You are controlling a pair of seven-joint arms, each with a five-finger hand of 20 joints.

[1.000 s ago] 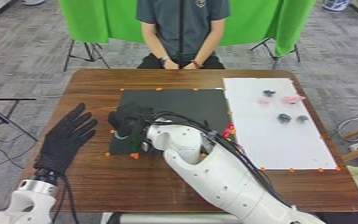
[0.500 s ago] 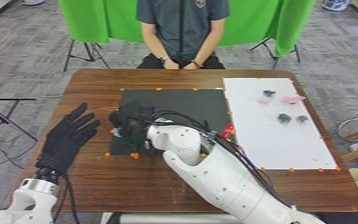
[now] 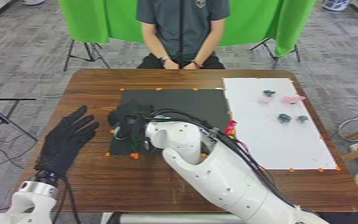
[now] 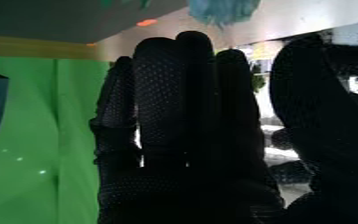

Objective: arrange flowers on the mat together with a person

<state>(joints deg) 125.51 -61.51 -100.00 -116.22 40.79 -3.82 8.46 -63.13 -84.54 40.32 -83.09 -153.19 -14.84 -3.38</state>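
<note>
Over the left part of the black mat (image 3: 193, 100) is my right hand (image 3: 129, 120), its arm crossing from the lower right. Green stems (image 3: 135, 145) show just below this hand. In the right wrist view my right hand (image 4: 162, 115) has its fingers straight, and a light blue flower (image 4: 222, 11) lies beyond the fingertips. My left hand (image 3: 62, 142) is held open above the table, left of the mat. On the white mat (image 3: 282, 145) are a pink flower (image 3: 292, 99), a paler pink one (image 3: 264, 100) and dark green pieces (image 3: 285, 118).
A red object (image 3: 230, 128) is on the right forearm, above the gap between the mats. Small orange markers (image 3: 135, 155) line both mats' edges. Brown wooden tabletop (image 3: 140, 185) surrounds them.
My right hand has shifted only slightly over the black mat's left part, and its forearm has moved a little. The left hand's fingers have shifted slightly too.
</note>
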